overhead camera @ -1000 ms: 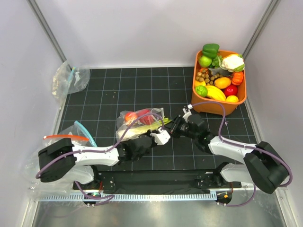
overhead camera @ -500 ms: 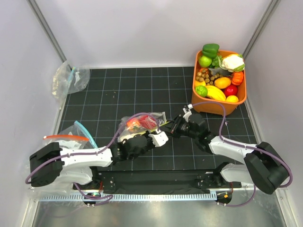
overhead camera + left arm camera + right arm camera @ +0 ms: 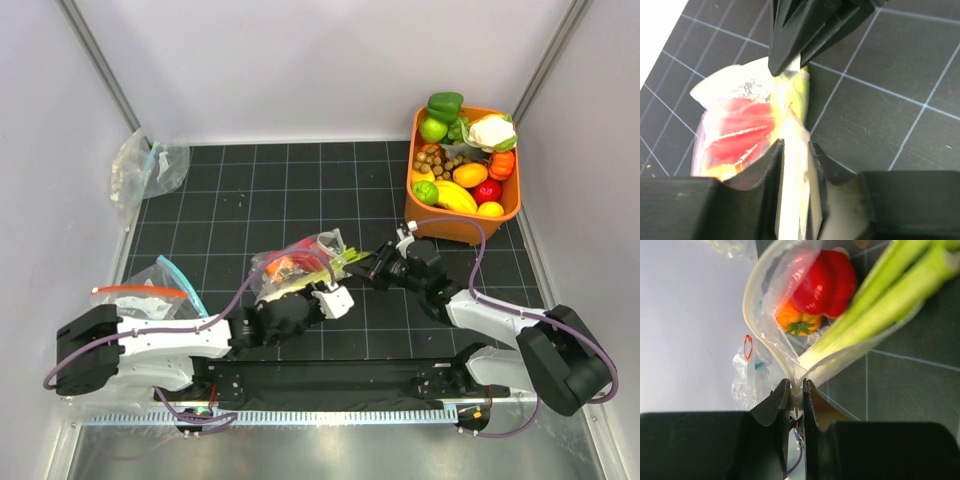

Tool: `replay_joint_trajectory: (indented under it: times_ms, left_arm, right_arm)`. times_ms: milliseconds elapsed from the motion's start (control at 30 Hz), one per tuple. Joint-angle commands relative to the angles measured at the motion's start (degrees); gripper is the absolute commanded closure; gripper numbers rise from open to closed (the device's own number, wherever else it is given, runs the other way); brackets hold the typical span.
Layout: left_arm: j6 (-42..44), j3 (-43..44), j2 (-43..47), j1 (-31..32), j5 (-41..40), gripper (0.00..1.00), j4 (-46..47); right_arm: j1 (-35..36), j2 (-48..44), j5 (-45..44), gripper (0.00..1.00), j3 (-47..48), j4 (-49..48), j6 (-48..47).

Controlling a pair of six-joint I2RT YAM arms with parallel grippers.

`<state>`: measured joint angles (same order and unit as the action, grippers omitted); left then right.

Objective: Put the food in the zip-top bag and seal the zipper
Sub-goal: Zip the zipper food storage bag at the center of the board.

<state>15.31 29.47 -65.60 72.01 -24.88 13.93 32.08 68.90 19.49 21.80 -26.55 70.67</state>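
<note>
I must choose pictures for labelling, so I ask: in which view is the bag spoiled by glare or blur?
Left wrist view: glare washes out the bag, its contents only red and yellow smears, and the near fingers are out of focus. Right wrist view: the red vegetable and the celery show clearly. Top view: even light, sharp, only soft shadows.

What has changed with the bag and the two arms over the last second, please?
The bag changed little overall, its right end held roughly in place by the right gripper, which keeps pinching that corner. The left arm swung its rear joints farther left, and the left gripper slipped slightly back along the bag's edge. The orange basket and the spare bags at left stayed put.
</note>
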Motion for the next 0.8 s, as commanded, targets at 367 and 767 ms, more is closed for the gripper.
replay_joint_trajectory:
  times_ms: [367,767]
  left_arm:
    - [10.3,2.3,-7.8,5.7,-7.0,0.64,10.9]
    - [15.3,1.7,-11.6,5.6,-3.2,0.66,21.4]
  right_arm:
    - [10.0,-16.5,-24.1,0.99,5.1,26.2,6.7]
    - [10.2,-15.6,-23.2,0.99,5.4,29.4,9.6]
